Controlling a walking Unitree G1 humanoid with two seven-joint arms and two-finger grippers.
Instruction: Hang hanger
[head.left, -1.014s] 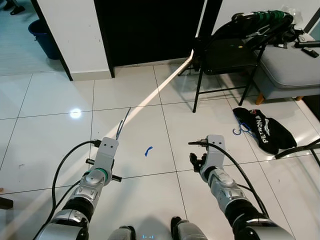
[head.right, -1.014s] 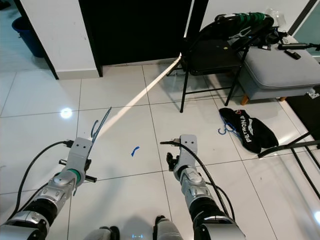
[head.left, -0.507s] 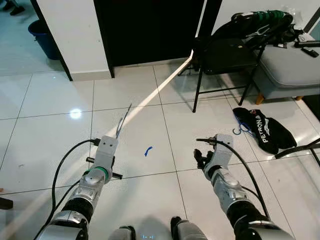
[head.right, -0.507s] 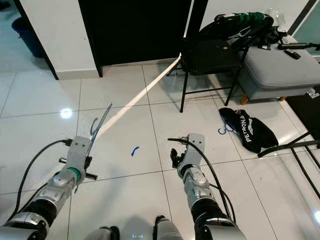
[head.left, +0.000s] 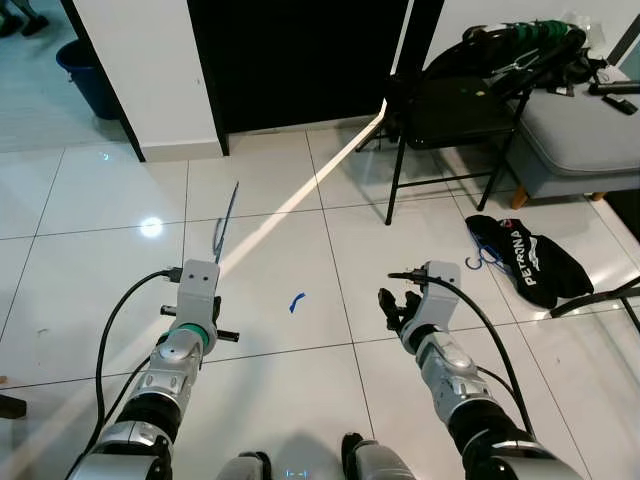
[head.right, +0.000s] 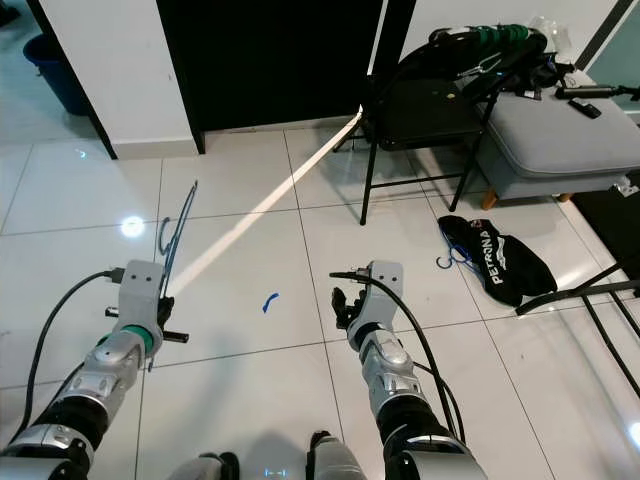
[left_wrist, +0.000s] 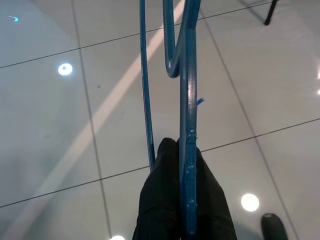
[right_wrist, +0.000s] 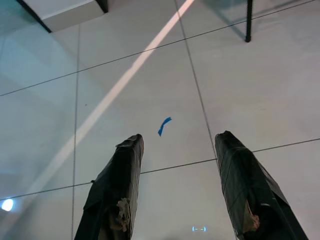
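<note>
Left pincer (left_wrist: 180, 165): clamped on blue hanger (head.left: 226, 215), now swung away from chair (head.left: 450, 110). Right pincer (right_wrist: 180, 145): fingers wide apart, empty. Bare floor (head.left: 300, 210) before chair.

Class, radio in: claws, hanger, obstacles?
Left claw shut on blue hanger, held above floor. Right claw open, empty. Folding chair ahead right.
</note>
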